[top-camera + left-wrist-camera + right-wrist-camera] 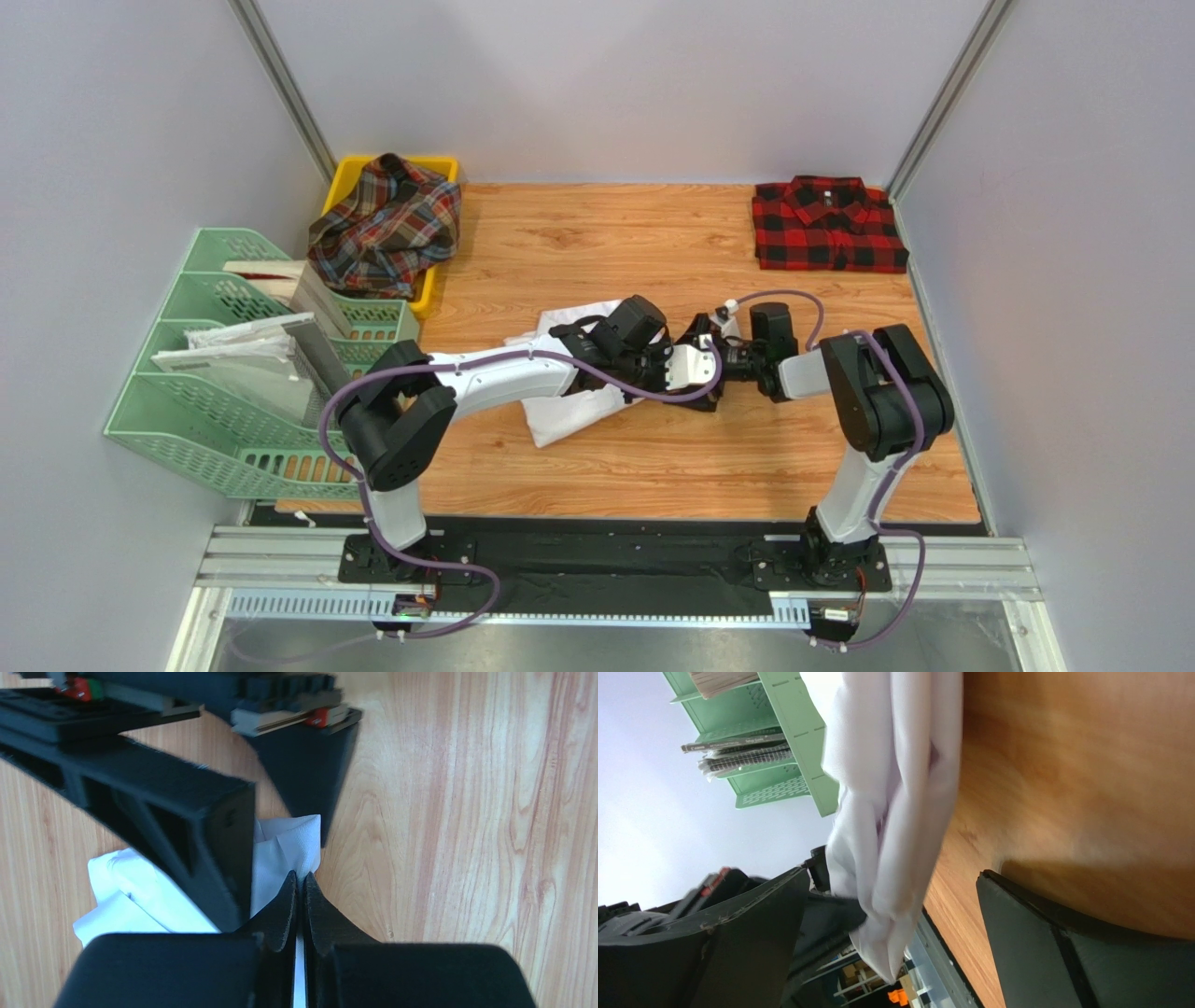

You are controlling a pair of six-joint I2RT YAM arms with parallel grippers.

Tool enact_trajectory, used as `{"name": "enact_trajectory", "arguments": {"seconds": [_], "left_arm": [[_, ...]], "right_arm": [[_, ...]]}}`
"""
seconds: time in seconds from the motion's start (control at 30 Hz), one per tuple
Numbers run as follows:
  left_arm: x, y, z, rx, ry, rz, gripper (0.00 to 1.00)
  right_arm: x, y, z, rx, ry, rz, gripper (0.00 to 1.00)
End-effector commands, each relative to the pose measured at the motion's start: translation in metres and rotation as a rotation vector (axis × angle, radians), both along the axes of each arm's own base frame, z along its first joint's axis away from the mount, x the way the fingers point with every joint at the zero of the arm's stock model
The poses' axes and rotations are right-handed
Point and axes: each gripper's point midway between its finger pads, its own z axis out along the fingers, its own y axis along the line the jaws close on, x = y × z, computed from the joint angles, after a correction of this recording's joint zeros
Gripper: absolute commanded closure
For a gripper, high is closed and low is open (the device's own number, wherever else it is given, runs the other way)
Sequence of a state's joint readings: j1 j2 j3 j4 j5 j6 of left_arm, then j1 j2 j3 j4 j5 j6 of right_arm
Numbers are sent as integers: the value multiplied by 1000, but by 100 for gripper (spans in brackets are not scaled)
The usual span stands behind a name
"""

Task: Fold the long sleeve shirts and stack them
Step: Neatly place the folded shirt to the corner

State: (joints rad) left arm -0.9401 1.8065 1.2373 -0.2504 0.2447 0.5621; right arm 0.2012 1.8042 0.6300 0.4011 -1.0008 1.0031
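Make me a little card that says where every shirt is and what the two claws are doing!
white shirt: middle of the table, one end lifted
red checked shirt: folded, far right corner
tartan shirt: crumpled in the yellow bin, far left corner
left claw: shut, pinching the white shirt
right claw: open, one finger on each side of the hanging white cloth
green rack: left edge, holding papers
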Motion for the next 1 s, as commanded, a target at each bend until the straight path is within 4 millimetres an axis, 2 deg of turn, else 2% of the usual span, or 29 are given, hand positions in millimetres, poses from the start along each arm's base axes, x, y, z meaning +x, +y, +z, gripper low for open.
{"name": "enact_trajectory", "arguments": {"seconds": [0.0,0.1,0.13,0.3,0.4,0.43,0.47,0.5,0.53,0.57,0.6,0.63,0.67,0.7,0.73,0.77,0.8,0.83,0.87,0.9,0.93,0.97], "left_arm": [[-4,-16,35,-106,8,-28,100],[-5,-15,38,-109,16,-31,100],[-6,-16,39,-112,14,-34,100],[-6,-13,41,-110,13,-26,100],[-3,-11,40,-111,20,-13,100],[-4,-11,40,-108,23,-10,100],[-3,-9,41,-107,25,-4,100],[-3,-5,41,-98,33,7,92],[-3,-1,51,-112,42,25,87],[-5,4,57,-124,62,37,81],[-16,10,62,-134,121,18,71],[-16,18,82,-167,137,34,67],[-22,25,87,-159,160,36,63],[-32,38,87,-128,209,34,53],[-39,45,100,-139,215,27,48],[-44,52,103,-131,222,17,41],[-51,63,103,-111,246,16,19],[-57,72,107,-111,239,18,19],[-59,79,106,-98,238,31,18],[-63,88,103,-80,256,48,18],[-69,96,98,-67,270,65,18],[-72,102,95,-57,285,81,18]], "right_arm": [[31,10,-7,-1,-35,-41,3],[49,22,-8,1,-53,-69,5],[50,28,-16,-3,-33,-70,8],[56,51,-20,-10,-45,-71,18],[57,55,-23,-34,-46,-91,38],[63,52,-24,-57,-65,-116,51],[63,50,-20,-81,-76,-118,59],[65,46,-19,-112,-90,-120,66],[76,39,-19,-170,-152,-139,76],[77,32,-21,-211,-150,-143,83],[83,28,-9,-237,-196,-147,90],[93,17,-11,-303,-220,-167,100],[102,11,-5,-362,-247,-141,100],[108,8,-2,-383,-267,-133,100],[119,-1,3,-409,-286,-144,100],[127,-7,10,-473,-328,-87,100],[135,-11,12,-505,-361,-56,100],[143,-20,16,-547,-393,-41,100],[156,-26,33,-601,-488,25,100],[163,-30,38,-623,-526,55,100],[172,-42,31,-673,-529,80,100],[169,-50,31,-695,-500,130,100]]}}
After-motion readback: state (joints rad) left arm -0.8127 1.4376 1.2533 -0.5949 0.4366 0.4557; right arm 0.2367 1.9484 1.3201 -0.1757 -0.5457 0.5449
